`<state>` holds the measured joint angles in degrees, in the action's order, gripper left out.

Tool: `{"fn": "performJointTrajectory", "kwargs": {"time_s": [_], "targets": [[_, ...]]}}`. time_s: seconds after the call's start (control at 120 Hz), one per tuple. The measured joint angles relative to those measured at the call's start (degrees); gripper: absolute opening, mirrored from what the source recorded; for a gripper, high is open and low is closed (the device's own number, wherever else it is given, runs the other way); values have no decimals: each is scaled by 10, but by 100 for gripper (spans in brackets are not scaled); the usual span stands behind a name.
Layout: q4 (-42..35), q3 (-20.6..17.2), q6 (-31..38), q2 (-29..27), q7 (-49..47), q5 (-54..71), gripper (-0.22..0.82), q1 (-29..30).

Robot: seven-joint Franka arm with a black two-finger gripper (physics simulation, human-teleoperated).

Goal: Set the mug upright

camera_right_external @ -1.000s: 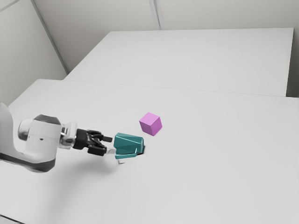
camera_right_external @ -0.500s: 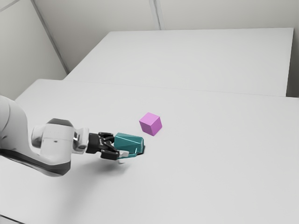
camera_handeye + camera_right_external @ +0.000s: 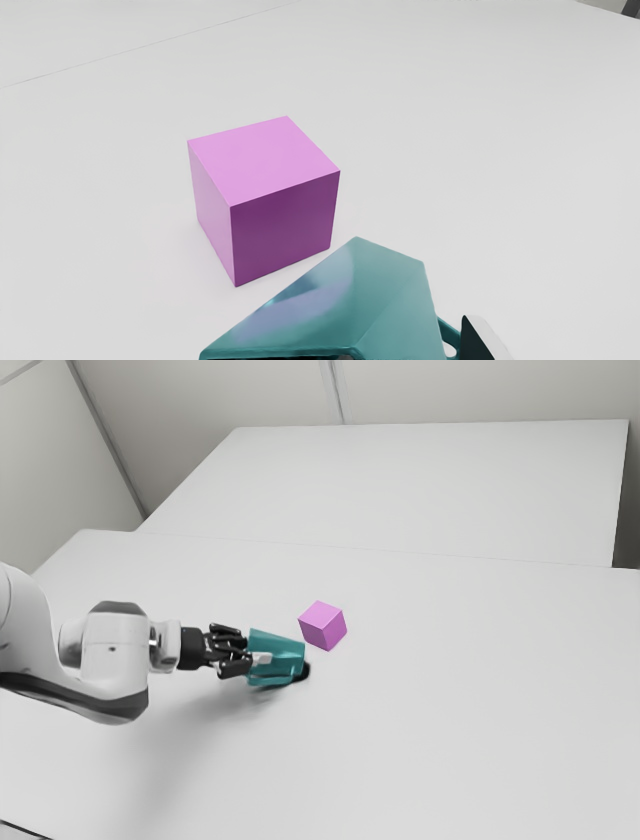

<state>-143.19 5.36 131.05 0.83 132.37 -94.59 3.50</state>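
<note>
your mug (image 3: 281, 647) is lying on its side, not upright, over the table (image 3: 430, 730). its mouth faces the gripper (image 3: 251, 650) and its base points toward the exterior view's right. jaws are clamped on the mug at the mouth end, 1 pale fingertip (image 3: 262, 658) against its outside; the other tip is hidden from you. in the wrist view you have the handle (image 3: 449, 327) sticking out from the mug's side, right by that 1 finger. a dark shadow lies under the base end. 1 pink cube (image 3: 322, 626) sits on the table near the mug's base end, apart from the gripper.
</note>
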Motion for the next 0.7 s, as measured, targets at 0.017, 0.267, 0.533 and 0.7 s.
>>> {"fn": "performJointTrajectory", "kwargs": {"time_s": [0.017,0.267,0.533,0.7], "targets": [[1,0,0,0,1,-1,10,0],[11,-8,1,-4,9,-11,-11,-5],[12,-21,10,-20,13,-19,-16,-13],[12,-51,46,-63,-39,34,-17,-19]]}}
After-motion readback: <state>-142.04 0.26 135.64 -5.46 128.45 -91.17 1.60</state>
